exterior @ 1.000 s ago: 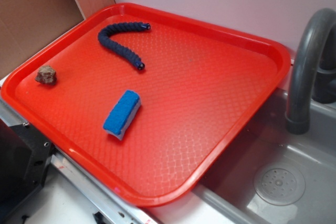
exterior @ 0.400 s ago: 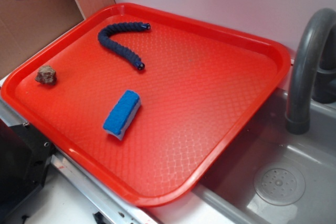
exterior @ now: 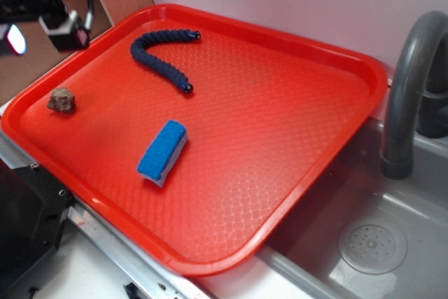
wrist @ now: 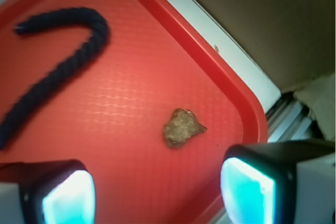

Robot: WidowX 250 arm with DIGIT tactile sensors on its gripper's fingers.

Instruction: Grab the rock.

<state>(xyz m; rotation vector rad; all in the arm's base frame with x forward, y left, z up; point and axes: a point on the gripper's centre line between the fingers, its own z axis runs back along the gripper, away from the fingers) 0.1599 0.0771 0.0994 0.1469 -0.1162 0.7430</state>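
The rock (exterior: 61, 99), a small lumpy brown-grey stone, lies on the red tray (exterior: 280, 194) near its left edge. In the wrist view the rock (wrist: 182, 127) lies a little ahead of my open gripper (wrist: 157, 192). Nothing is between the fingers (wrist: 247, 190). In the exterior view the gripper (exterior: 42, 19) hangs high at the upper left, above and behind the rock, with only part of it in frame.
A dark blue braided rope (exterior: 159, 61) curves across the tray's far left; it also shows in the wrist view (wrist: 58, 66). A blue sponge (exterior: 162, 150) lies mid-tray. A grey sink (exterior: 371, 243) with faucet (exterior: 409, 82) is at the right. Brown cardboard (exterior: 42, 61) stands behind.
The gripper has come into the exterior view at the upper left, moving down and right toward the rock. Rock, rope and sponge have not moved.
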